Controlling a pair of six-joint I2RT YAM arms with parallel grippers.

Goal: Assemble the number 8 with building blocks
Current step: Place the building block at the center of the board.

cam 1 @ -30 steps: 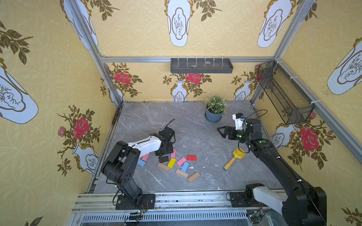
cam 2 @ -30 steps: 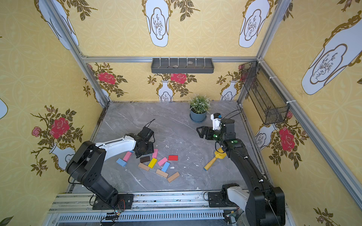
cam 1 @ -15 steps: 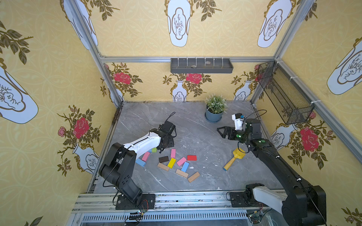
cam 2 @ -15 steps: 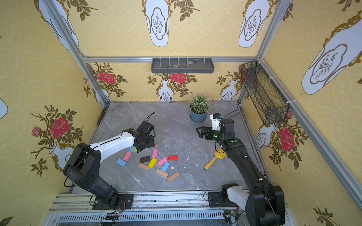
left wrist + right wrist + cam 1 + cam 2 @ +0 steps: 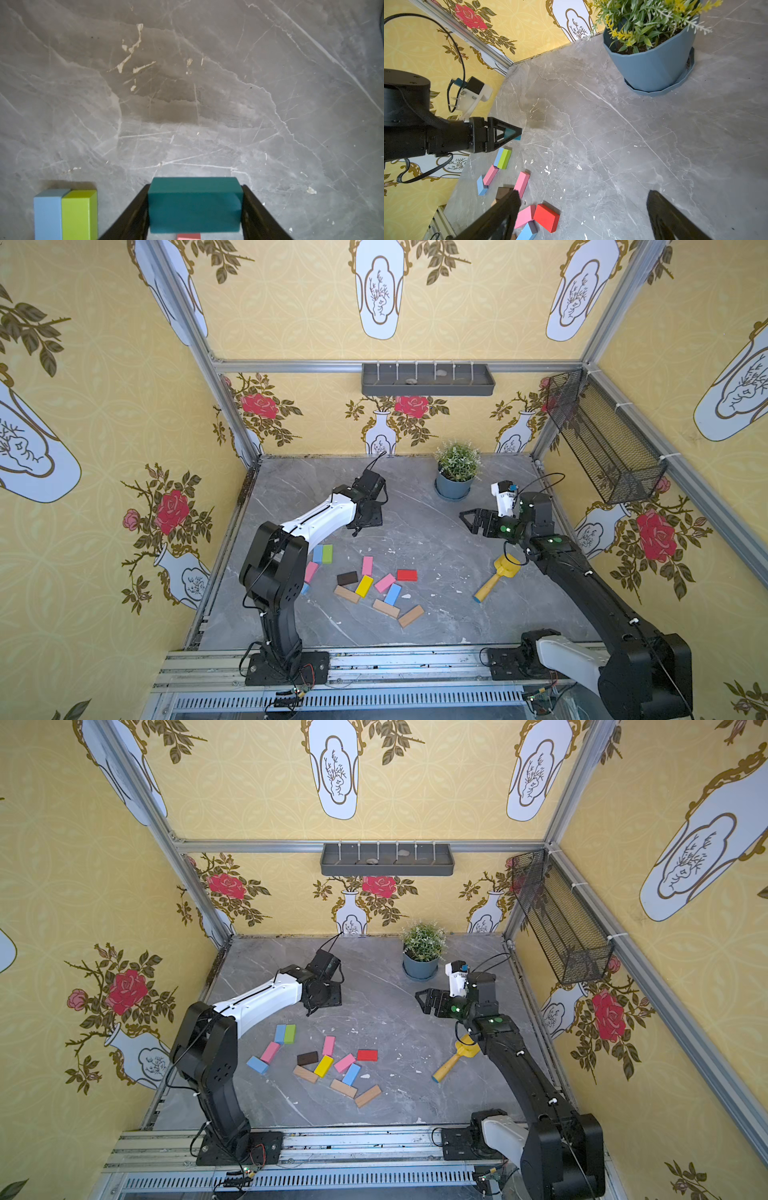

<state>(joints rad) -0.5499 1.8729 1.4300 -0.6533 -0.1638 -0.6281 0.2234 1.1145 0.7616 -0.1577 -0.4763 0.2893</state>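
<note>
While the left gripper clamps a teal block over the table, the right gripper gapes empty; loose blocks lie nearer.

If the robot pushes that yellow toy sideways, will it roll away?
The yellow toy probably rolls a little, since its handle looks round. Its wider head would likely make it curve round, not go far. It looks stiff, so it shouldn't bend.

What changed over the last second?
The left gripper rose from among the loose blocks and moved deeper into the cell, clamped on the teal block. The right gripper, open, the loose blocks and the yellow toy tool stayed put.
</note>
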